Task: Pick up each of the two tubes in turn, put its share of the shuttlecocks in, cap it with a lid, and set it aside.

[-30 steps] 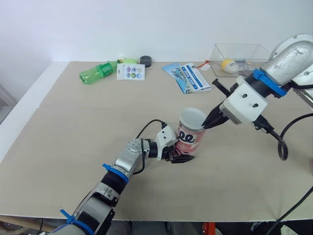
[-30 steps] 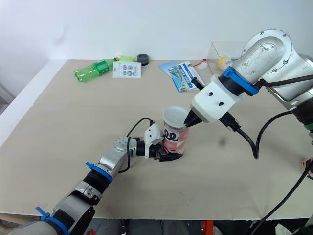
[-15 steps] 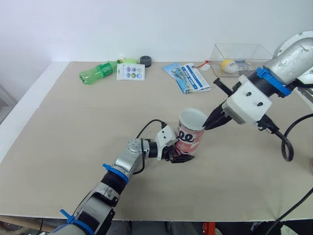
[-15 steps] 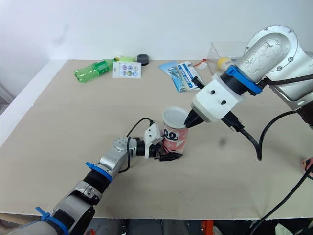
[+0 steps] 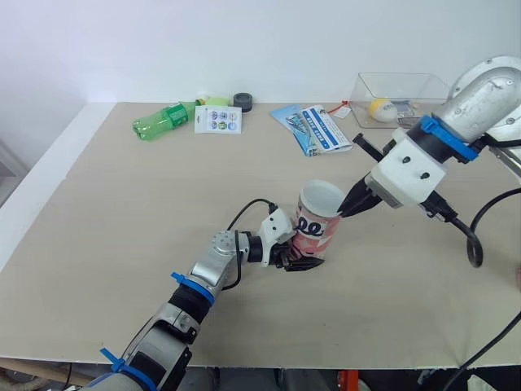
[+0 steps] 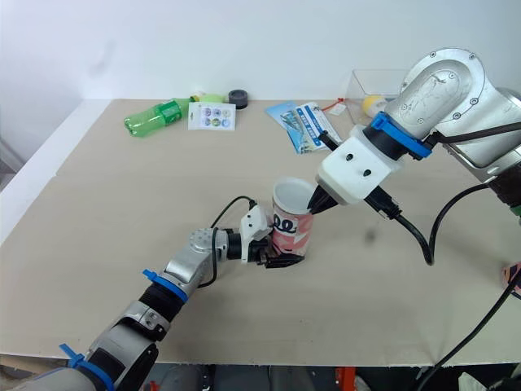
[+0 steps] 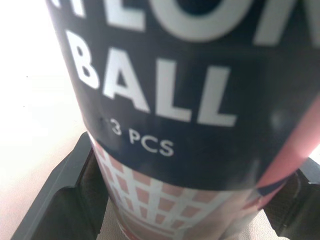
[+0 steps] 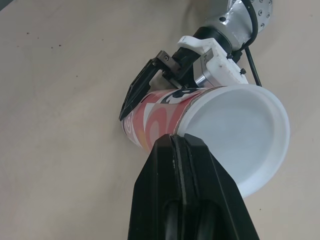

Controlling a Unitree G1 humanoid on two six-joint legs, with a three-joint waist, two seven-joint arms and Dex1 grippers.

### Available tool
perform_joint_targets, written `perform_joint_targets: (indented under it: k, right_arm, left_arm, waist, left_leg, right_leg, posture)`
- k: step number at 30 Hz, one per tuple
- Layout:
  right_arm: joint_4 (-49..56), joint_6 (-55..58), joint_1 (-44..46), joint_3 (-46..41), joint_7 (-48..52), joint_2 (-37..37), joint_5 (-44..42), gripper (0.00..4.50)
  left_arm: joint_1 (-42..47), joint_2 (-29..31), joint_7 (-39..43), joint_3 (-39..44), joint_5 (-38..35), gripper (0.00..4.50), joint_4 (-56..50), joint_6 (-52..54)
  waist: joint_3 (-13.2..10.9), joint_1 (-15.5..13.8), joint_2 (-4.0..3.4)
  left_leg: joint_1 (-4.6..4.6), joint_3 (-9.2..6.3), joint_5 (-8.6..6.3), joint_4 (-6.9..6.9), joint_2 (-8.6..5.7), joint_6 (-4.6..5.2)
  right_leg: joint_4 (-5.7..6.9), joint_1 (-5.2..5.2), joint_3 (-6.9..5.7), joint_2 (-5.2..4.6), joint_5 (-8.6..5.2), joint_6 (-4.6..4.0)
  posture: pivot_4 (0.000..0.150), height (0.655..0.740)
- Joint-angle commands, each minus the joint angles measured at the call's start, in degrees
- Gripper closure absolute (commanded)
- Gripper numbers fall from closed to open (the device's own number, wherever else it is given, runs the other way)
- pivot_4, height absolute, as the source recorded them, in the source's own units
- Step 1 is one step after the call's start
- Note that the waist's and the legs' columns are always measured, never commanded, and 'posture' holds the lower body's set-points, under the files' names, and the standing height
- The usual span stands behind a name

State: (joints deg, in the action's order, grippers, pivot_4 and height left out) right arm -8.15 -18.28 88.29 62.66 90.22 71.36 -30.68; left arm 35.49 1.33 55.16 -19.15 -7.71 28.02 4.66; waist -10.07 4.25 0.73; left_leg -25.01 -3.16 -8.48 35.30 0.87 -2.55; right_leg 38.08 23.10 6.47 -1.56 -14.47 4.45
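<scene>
A red-and-white shuttlecock tube (image 5: 314,226) stands upright near the middle of the table, its white mouth (image 8: 240,135) open upward. My left gripper (image 5: 298,260) is shut on the tube's lower part; its two black fingers (image 7: 64,192) flank the printed wall (image 7: 190,100) in the left wrist view. My right gripper (image 5: 347,209) comes in from the right, tilted downward. Its fingers (image 8: 186,200) are pressed together, with the tip at the near side of the tube's rim. I see nothing held between them. What lies inside the tube cannot be made out.
Along the table's far edge lie a green bottle (image 5: 161,121), a sticker card (image 5: 218,119), a dark round lid (image 5: 242,101) and blue leaflets (image 5: 317,129). A clear box (image 5: 423,85) holding a yellow ball (image 5: 380,108) stands at the far right.
My right arm drifted slightly outward and came back; its tip stays at the tube's rim. The tube and left gripper have not moved.
</scene>
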Motion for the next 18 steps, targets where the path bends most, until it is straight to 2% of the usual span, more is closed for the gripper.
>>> perform_joint_targets:
  k: [1,6,9,12,16,18]
  right_arm:
    - [-1.4,-1.6,1.5,0.5,2.3,0.3,0.6,4.45]
    - [-2.3,-2.0,1.9,0.8,2.3,-0.4,0.4,4.45]
    - [-2.0,-1.7,1.8,0.3,2.3,-0.5,-0.4,3.5]
    - [-1.0,-0.3,1.8,-0.5,2.3,0.1,-1.8,2.2]
    - [1.6,5.5,1.8,-2.4,2.3,2.1,-5.7,2.2]
    - [3.1,13.2,0.9,-5.9,2.3,2.6,-11.7,2.2]
  left_arm:
    - [-1.7,0.5,-0.5,0.1,0.6,0.86,1.6,1.7]
    - [-1.8,0.5,-0.5,0.1,0.6,0.86,1.4,2.0]
    - [-1.8,0.5,-0.4,0.0,0.7,0.86,1.4,2.0]
    - [-1.9,0.5,-0.2,0.0,0.8,0.86,1.3,2.2]
    - [-2.1,0.6,0.1,0.0,0.7,0.86,1.1,2.4]
    - [-2.1,0.7,0.1,0.1,0.8,0.86,1.2,2.4]
  waist:
    - [0.0,0.0,0.0]
    - [0.0,0.0,-0.01]
    - [0.0,0.0,-0.01]
    - [0.0,0.0,-0.01]
    - [0.0,0.0,-0.01]
    - [0.0,0.0,-0.01]
  left_leg:
    - [0.0,0.0,0.0,0.0,0.0,0.0]
    - [0.03,0.0,0.0,0.01,0.01,0.0]
    - [0.03,0.0,0.0,0.01,0.01,0.01]
    - [0.03,0.01,0.0,0.0,0.01,0.0]
    - [0.01,-0.01,0.0,-0.01,0.0,0.0]
    - [0.0,-0.01,0.0,-0.01,0.0,0.01]
  right_leg:
    - [0.0,0.0,0.0,0.0,0.0,0.0]
    - [0.01,-0.01,0.0,0.01,0.03,-0.02]
    - [0.01,-0.01,0.0,0.01,0.03,-0.02]
    - [0.01,0.0,0.0,0.0,0.03,-0.02]
    - [0.01,0.0,0.0,0.01,-0.01,-0.03]
    - [0.01,0.0,0.0,0.0,-0.02,-0.03]
  posture:
    - [0.15,0.74]
    - [0.15,0.74]
    - [0.15,0.74]
    - [0.15,0.74]
    - [0.15,0.74]
    - [0.15,0.74]
